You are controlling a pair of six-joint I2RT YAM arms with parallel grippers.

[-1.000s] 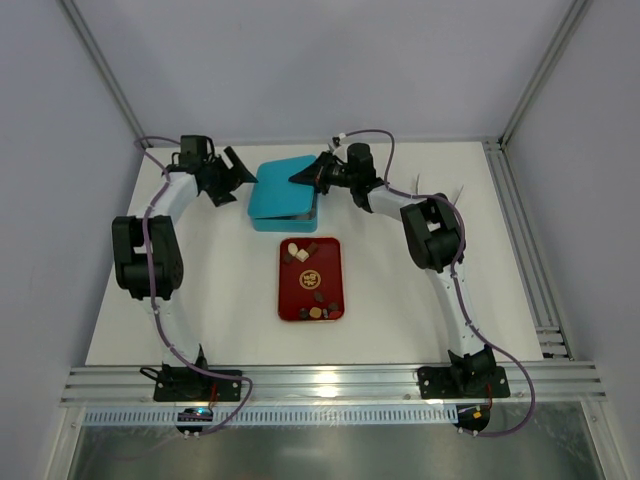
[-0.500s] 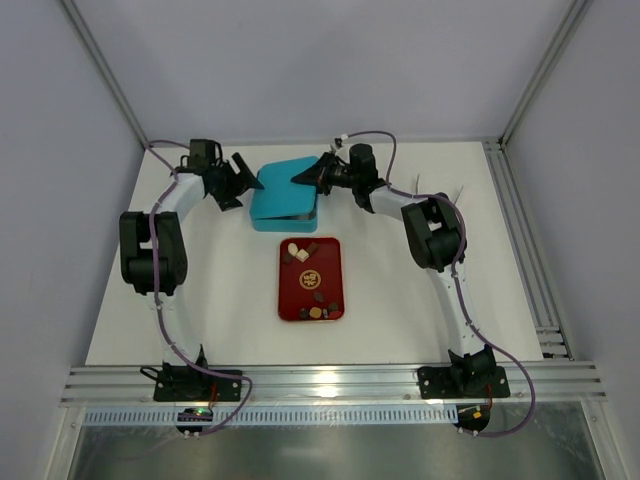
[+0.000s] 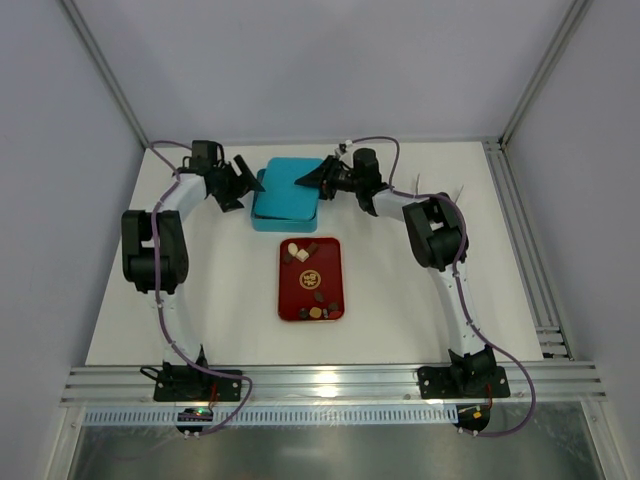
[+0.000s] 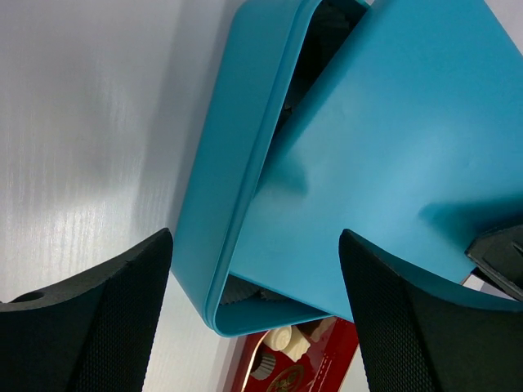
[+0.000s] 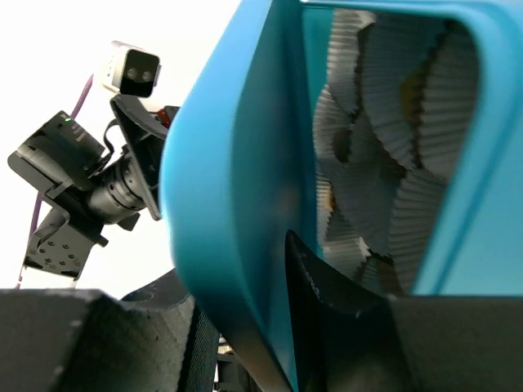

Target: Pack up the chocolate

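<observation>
Lid [image 4: 392, 147], released by right gripper [image 3: 308, 180], sits askew over box [image 4: 214, 204] rim.

No words or numbers can be read anywhere — the red tray [image 3: 298, 296] carries a small gold emblem [image 3: 311, 277] at its centre, too tiny to make out.
</observation>
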